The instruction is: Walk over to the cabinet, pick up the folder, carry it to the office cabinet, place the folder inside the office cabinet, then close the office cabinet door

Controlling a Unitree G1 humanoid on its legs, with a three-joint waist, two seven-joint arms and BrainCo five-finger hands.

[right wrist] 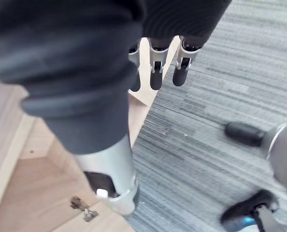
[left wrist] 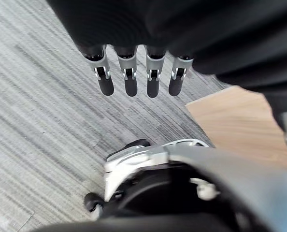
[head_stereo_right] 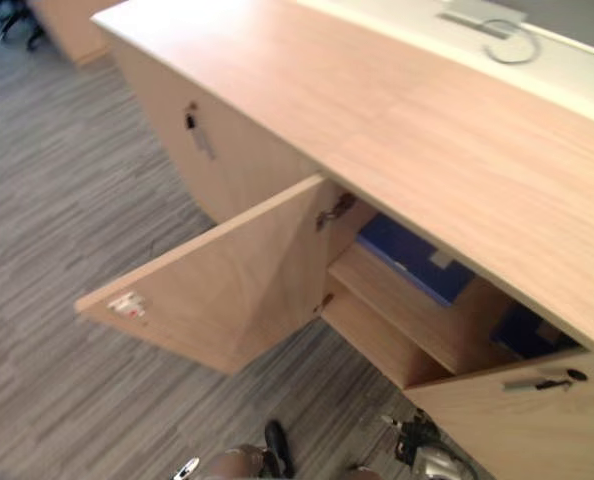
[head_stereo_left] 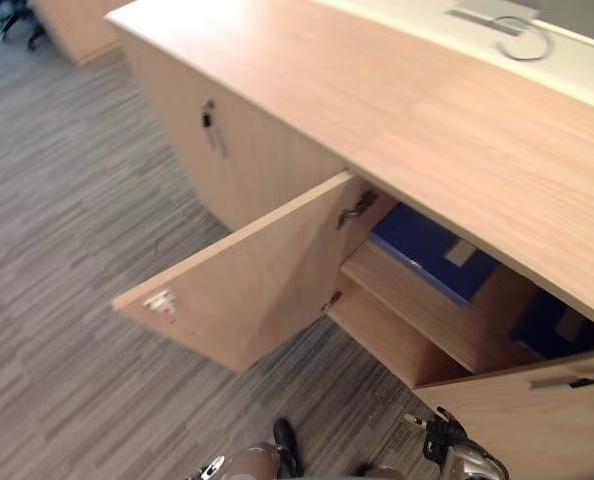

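Folder (head_stereo_left: 432, 255) lay on the upper shelf (head_stereo_left: 417, 300) inside the office cabinet (head_stereo_left: 457, 130), 3 o'clock in my head view; door (head_stereo_left: 257, 290) stood open at its 9 o'clock. My left hand (left wrist: 130, 77) and right hand (right wrist: 155, 72) hung above carpet (head_stereo_left: 57, 200), fingers straight, empty.

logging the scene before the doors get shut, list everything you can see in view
light wood office cabinet: one, pale wood, long top across the view
open wooden cabinet doors: two, pale wood, one swung out over the carpet, one at the near right
flat blue folders: two, blue, on the upper shelf inside
small dark key: one, dark, in the closed door further left
grey striped carpet: one, grey, the floor
grey looped cable: one, grey, on the pale surface behind the top
left robot hand: one, silver, fingers straight, over the carpet
right robot hand: one, silver, fingers straight, holding nothing
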